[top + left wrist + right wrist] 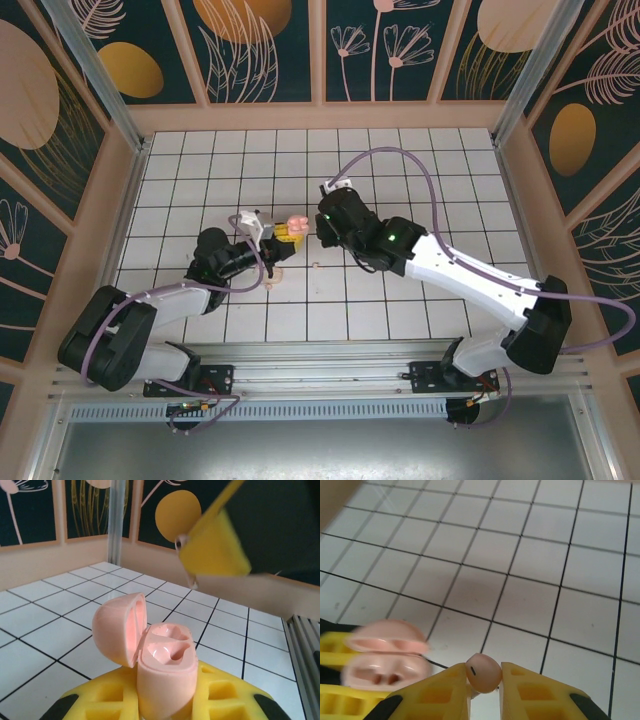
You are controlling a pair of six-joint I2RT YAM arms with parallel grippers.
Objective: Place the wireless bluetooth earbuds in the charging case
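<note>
The left gripper is clamped tight on the case, its yellow fingers pressing the lower body from both sides. The case is lifted off the table, over the middle tiles, a little nearer the near edge than the far one. It stands upright with its lid swung open to the left, and both wells are bare.

A tiny pinkish bit lies on a tile beside the left wrist, toward the near edge. It is too small to name.

An earbud hangs above and just right of the open case, apart from it. The right gripper is nipped shut on the earbud, whose round head shows between the two yellow fingertips.
</note>
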